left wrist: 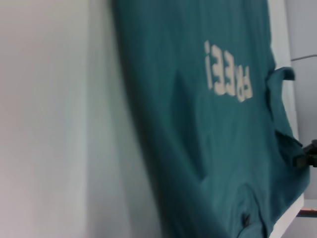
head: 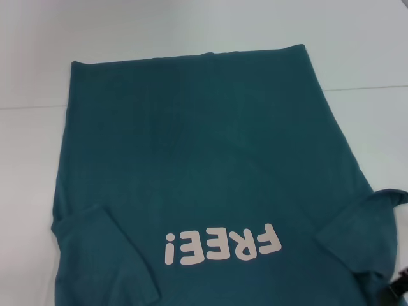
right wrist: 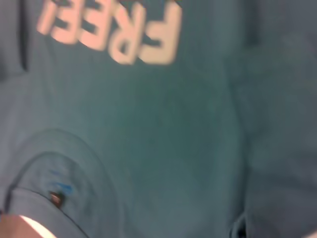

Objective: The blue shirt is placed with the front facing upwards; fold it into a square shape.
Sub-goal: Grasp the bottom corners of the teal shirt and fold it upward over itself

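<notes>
The blue shirt [head: 191, 146] lies spread flat on the white table [head: 191, 32], front up. Its white "FREE!" lettering [head: 223, 245] reads upside down at the near end, and its hem is at the far end. Both short sleeves [head: 102, 242] lie folded in over the body. The left wrist view shows the shirt [left wrist: 198, 139] from the side with its collar [left wrist: 247, 213] at the table edge. The right wrist view looks closely down on the collar [right wrist: 54, 188] and the lettering [right wrist: 114, 29]. A black part of my right gripper [head: 400, 285] shows beside the right sleeve [head: 366, 223]. My left gripper is out of view.
Bare white table [head: 32, 159] lies left of the shirt, beyond the hem and to the right. A seam [head: 370, 88] in the table surface runs across at the far right. The table's near edge [left wrist: 292, 218] shows close to the collar.
</notes>
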Available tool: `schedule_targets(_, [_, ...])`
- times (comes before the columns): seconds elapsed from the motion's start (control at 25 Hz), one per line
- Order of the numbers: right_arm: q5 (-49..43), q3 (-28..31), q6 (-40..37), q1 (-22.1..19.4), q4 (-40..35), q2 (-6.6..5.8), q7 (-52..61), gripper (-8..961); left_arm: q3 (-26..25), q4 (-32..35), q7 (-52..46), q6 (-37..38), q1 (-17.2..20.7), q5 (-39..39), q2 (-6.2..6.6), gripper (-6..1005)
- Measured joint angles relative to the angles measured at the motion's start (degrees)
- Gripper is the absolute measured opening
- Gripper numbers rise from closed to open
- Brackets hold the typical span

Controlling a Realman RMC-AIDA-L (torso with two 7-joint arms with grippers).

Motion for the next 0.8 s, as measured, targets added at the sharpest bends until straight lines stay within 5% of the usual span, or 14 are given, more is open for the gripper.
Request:
schedule_targets(0.4, [1.02, 3.15, 8.90, 3.49, 0.12, -0.46, 5.91, 43, -2.62, -7.95, -7.25, -11.09, -11.87, -0.59, 2.06, 34])
schedule_targets(0.8, [1.07, 5.85, 20.90, 7.05, 0.48, -0.67, 11.24, 43, -2.43, -8.47, -13.17, -22.73, -17.72, -0.61, 2.40, 36])
